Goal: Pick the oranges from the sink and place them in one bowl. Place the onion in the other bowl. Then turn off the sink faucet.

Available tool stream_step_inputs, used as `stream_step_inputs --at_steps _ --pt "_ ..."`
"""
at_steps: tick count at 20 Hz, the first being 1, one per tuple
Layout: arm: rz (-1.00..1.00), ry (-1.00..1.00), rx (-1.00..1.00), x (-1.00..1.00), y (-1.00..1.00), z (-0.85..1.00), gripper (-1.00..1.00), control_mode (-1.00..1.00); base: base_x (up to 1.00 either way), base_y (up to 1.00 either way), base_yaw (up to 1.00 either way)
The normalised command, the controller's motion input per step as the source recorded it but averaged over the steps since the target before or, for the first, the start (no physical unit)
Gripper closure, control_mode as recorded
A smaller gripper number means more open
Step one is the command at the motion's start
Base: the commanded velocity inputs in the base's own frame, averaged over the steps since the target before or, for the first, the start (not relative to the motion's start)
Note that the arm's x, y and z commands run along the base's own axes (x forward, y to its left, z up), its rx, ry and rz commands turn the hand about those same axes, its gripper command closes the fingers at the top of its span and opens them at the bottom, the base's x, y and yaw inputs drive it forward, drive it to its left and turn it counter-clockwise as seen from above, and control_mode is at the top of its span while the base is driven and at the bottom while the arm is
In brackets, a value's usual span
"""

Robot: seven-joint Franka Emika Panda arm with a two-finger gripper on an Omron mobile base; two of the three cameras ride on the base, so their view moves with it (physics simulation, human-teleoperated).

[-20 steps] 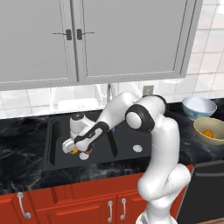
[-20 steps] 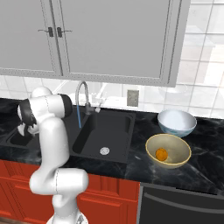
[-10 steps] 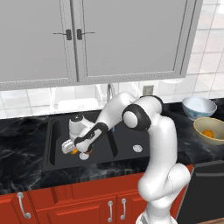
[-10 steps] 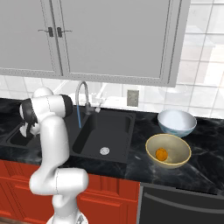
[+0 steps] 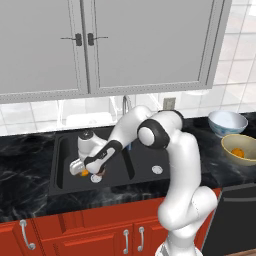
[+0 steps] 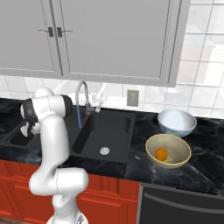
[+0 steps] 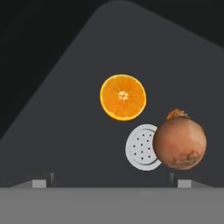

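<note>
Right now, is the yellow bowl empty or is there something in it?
Not empty. One orange sits inside the yellow bowl on the counter, beside the pale blue-white bowl.

You see a cut-faced orange (image 7: 123,97) on the black sink (image 7: 65,131) floor; the reddish-brown onion (image 7: 179,142) lies at its four o'clock.

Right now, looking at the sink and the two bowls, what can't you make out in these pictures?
- Faucet lever: right base view, too small to tell its position.
- Left basin floor: right base view, hidden by the arm.
- Orange and onion in the sink: left base view, mostly covered by the gripper.
- Pale blue-white bowl: its bottom is hidden by its own rim.
</note>
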Motion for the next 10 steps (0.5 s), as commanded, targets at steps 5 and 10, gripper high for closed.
stream_step_inputs --at_steps 5,10 --pt "0.00 -0.02 0.00 0.11 0.00 -0.06 -1.00 -1.00 0.00 0.00 0.00" --pt "0.00 -0.01 0.00 0.11 0.00 -0.09 -1.00 -1.00 0.00 0.00 0.00"
